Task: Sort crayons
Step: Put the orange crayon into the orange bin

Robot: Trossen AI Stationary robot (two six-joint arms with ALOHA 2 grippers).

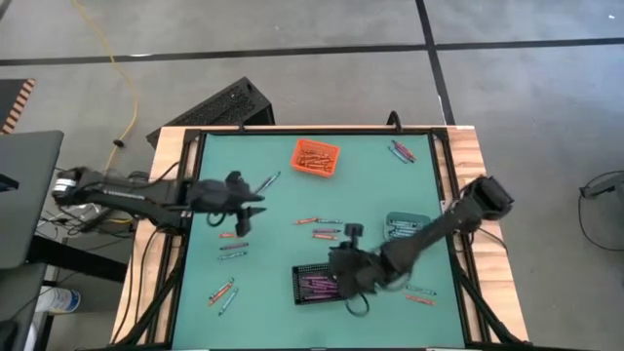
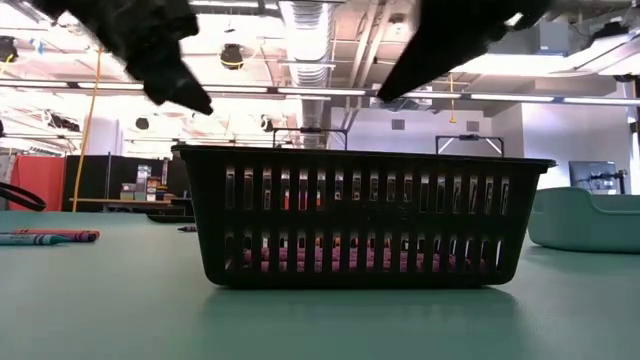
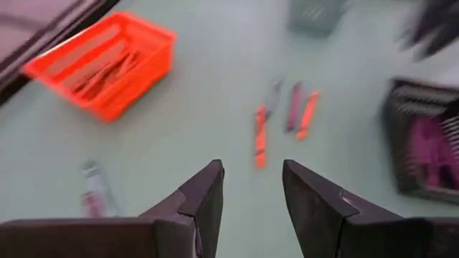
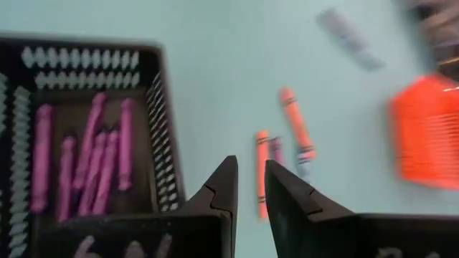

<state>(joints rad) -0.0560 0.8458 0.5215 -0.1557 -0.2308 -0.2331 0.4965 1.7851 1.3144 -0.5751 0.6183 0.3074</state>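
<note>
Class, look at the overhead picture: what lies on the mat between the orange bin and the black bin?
In the high view, a small cluster of loose crayons lies on the green mat between the orange bin and the black bin.

Even, bright overhead light falls on the green worktop [image 1: 292,210], casting only faint shadows beneath the arms. At table height, ceiling strip lights [image 2: 300,92] glare white and leave the black basket [image 2: 362,215] a near silhouette, with the dark arm shapes above it soft and out of focus. Both wrist cameras are smeared: the orange bin [image 3: 104,63] and loose crayons [image 3: 283,118] are streaked, probably by motion; the purple crayons [image 4: 86,158] look fuzzy.
</note>
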